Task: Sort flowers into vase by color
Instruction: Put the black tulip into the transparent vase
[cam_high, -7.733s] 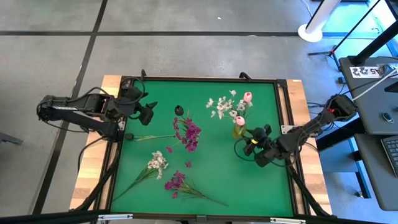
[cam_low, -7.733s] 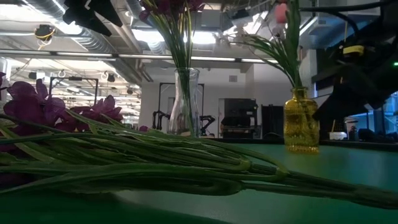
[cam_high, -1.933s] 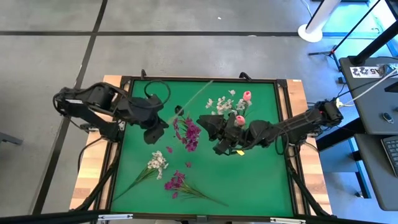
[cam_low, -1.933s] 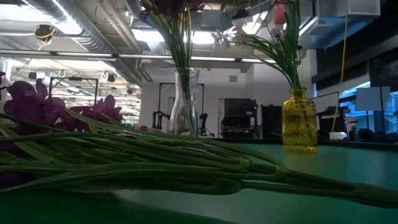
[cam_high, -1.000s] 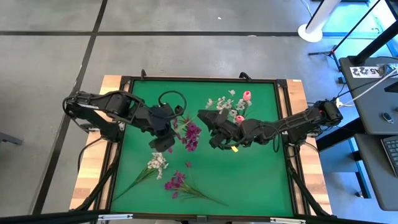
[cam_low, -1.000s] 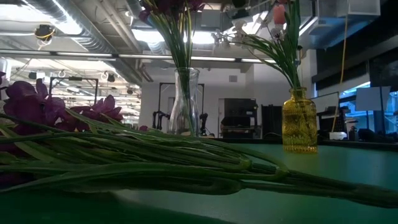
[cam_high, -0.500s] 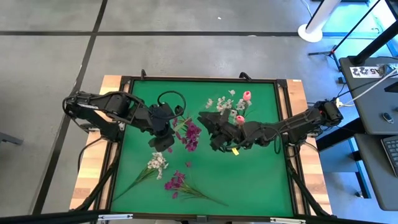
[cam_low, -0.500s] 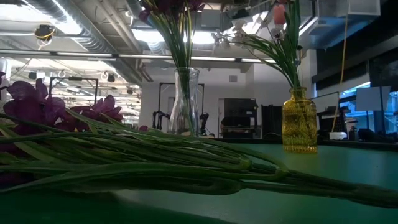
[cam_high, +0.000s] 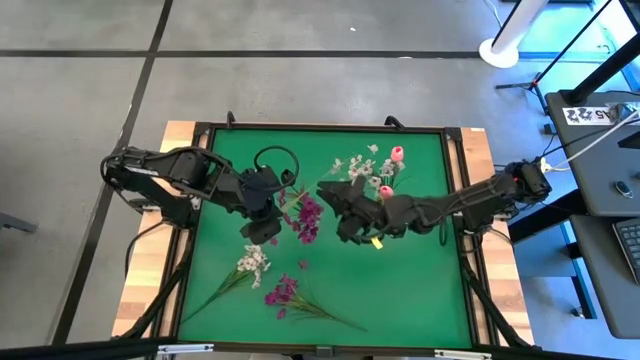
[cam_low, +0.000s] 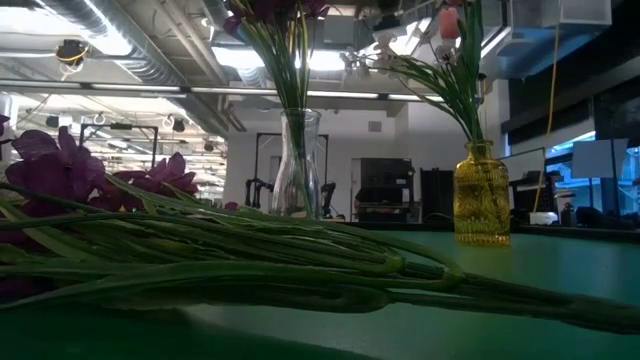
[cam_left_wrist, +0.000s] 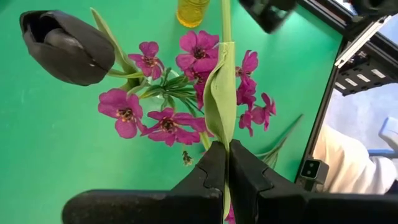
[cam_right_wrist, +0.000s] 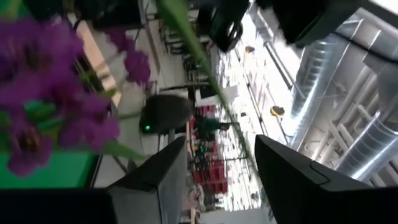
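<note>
The left gripper (cam_left_wrist: 225, 163) is clenched on the green stem (cam_left_wrist: 222, 93) of a flower, holding it just left of the clear vase (cam_low: 297, 165) at the centre of the high view, where magenta sprays (cam_high: 305, 212) already stand. In the left wrist view a dark near-black bud already in the vase stands at upper left, off to one side of the magenta blooms (cam_left_wrist: 163, 121) filling the vase mouth. The right gripper (cam_right_wrist: 217, 177), fingers spread and grasping nothing, sits just right of that vase in the high view, its camera looking past purple petals (cam_right_wrist: 43, 93) at a thin stem (cam_right_wrist: 199, 62). Behind it, toward the upper right of the green bench (cam_high: 420, 290), the yellow vase (cam_low: 482, 195) carries pink tulip buds (cam_high: 397, 155) and white blossoms (cam_high: 355, 168). A white spray (cam_high: 252, 263) and a magenta spray (cam_high: 283, 293) lie unsorted at lower left.

The risk appears to be twofold. The stem is long and limp, so its end could miss the crowded mouth and catch on blooms already in place. With both arms close around the tall, narrow vase, a nudge from either could tip it.
</note>
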